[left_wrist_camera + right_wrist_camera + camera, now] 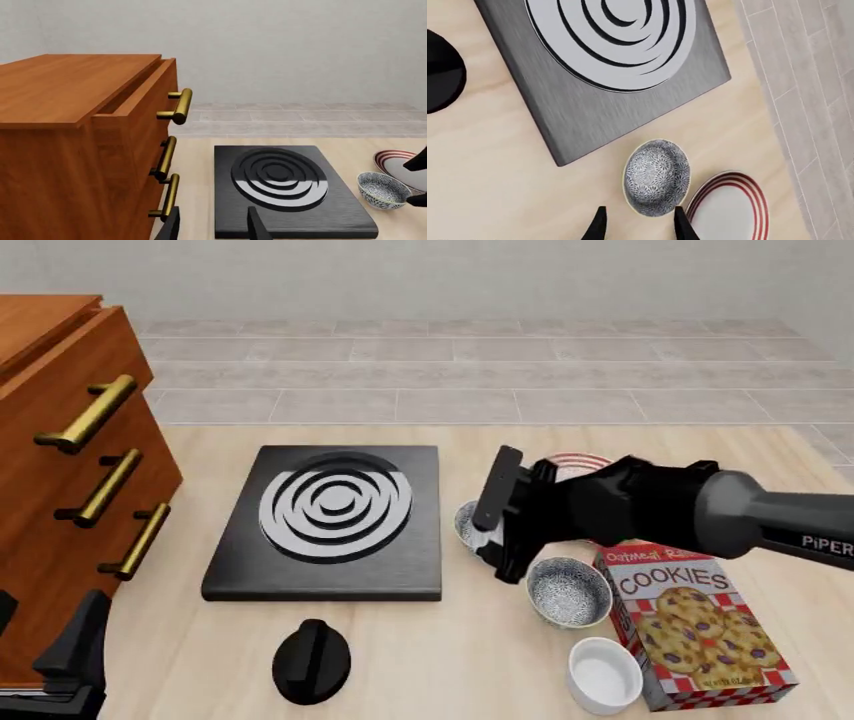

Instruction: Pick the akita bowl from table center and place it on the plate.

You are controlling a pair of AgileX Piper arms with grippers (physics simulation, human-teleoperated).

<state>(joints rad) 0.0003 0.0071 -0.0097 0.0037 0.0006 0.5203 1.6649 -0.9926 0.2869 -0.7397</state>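
Observation:
The akita bowl (656, 177) sits on the table between the black stove plate and the plate (727, 210), almost touching the plate's red-striped rim. My right gripper (640, 227) hovers over the bowl's near edge, open, with one finger by the rim on the plate side. In the front view the right gripper (491, 525) covers most of the akita bowl (463, 523) and much of the plate (581, 462). In the left wrist view the bowl (382, 189) stands in front of the plate (393, 161). My left gripper (213, 227) is open and empty, low by the cabinet (60, 655).
A black stove plate (331, 520) with a ringed burner lies left of the bowl. A wooden drawer cabinet (67, 440) fills the left edge. A larger speckled bowl (570, 592), a white bowl (605, 672), a cookies box (694, 625) and a black knob (311, 660) are near the front.

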